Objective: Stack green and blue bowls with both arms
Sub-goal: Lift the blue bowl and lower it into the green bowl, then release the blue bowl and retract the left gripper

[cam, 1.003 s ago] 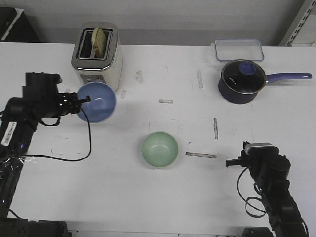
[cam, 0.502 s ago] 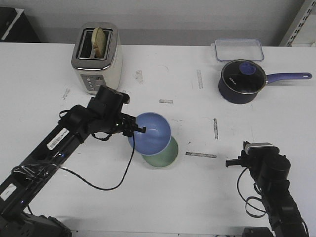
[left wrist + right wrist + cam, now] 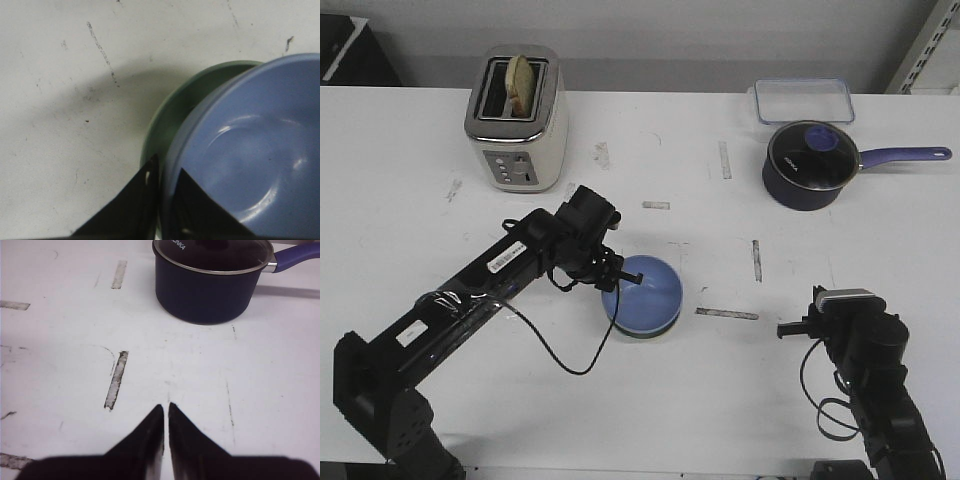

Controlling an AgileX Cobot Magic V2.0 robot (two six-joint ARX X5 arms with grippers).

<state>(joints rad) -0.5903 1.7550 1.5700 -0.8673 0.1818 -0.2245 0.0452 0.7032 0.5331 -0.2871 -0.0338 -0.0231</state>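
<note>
The blue bowl sits inside the green bowl at the table's middle; only a dark green sliver of rim shows under it. My left gripper is shut on the blue bowl's left rim, one finger inside and one outside. In the left wrist view the blue bowl fills the right side, the green bowl's rim shows around it, and the gripper pinches the blue rim. My right gripper rests shut and empty at the front right; its fingertips nearly touch over bare table.
A toaster with bread stands at the back left. A navy saucepan with glass lid and long handle stands at the back right, also in the right wrist view. A clear container lies behind it. Tape marks dot the table.
My left arm carried the blue bowl from beside the toaster rightward and forward, then lowered it into the green bowl. The right arm has not moved.
</note>
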